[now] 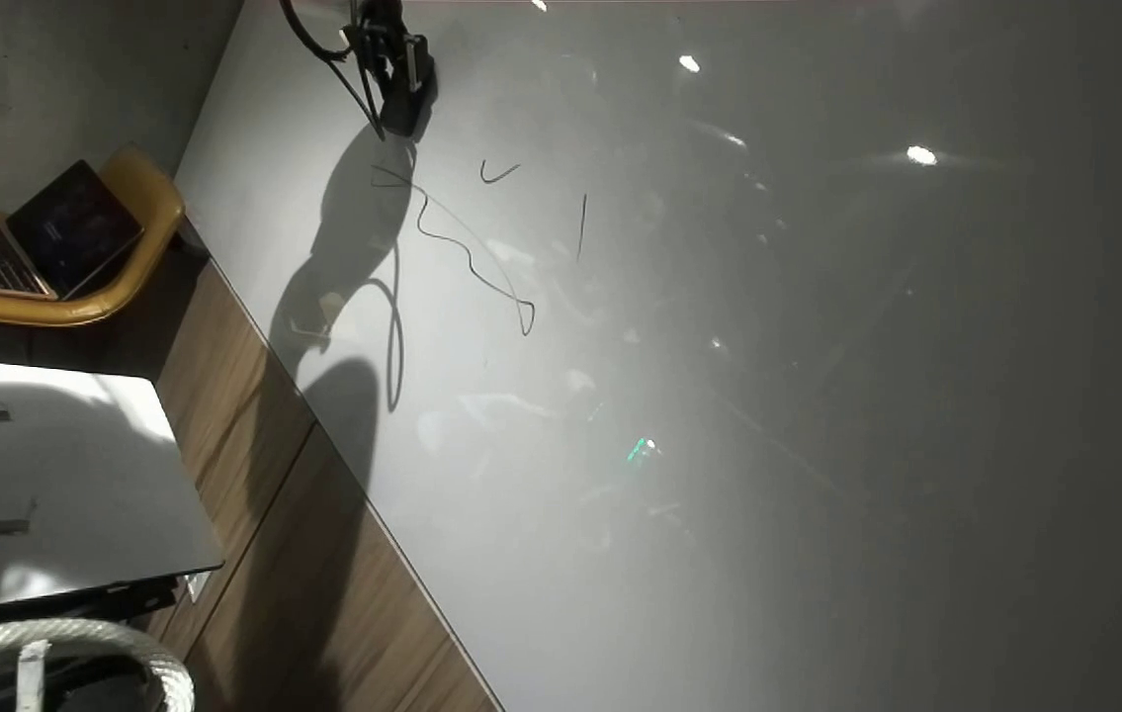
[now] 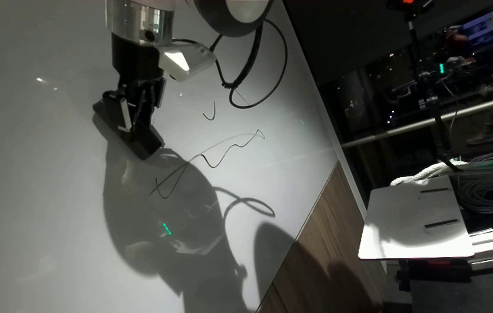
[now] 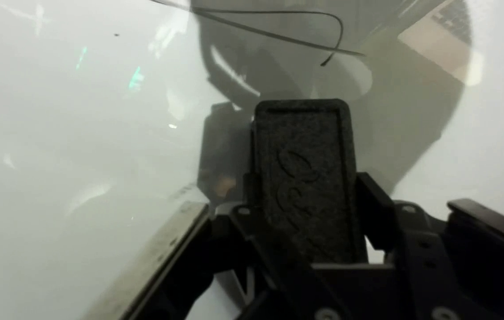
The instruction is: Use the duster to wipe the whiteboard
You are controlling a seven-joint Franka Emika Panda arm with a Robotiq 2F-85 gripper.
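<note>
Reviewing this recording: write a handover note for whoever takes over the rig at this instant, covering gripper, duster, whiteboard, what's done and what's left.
Gripper: clamped on the duster, holding it by its two long sides.
Place: the duster is at the whiteboard, near one end of a wavy looping line; whether it touches the surface is not clear.
Done: duster grasped and at the board. Whether any wiping has happened cannot be told.
Left: wipe off the looping line, the small hook mark and the short straight stroke.
</note>
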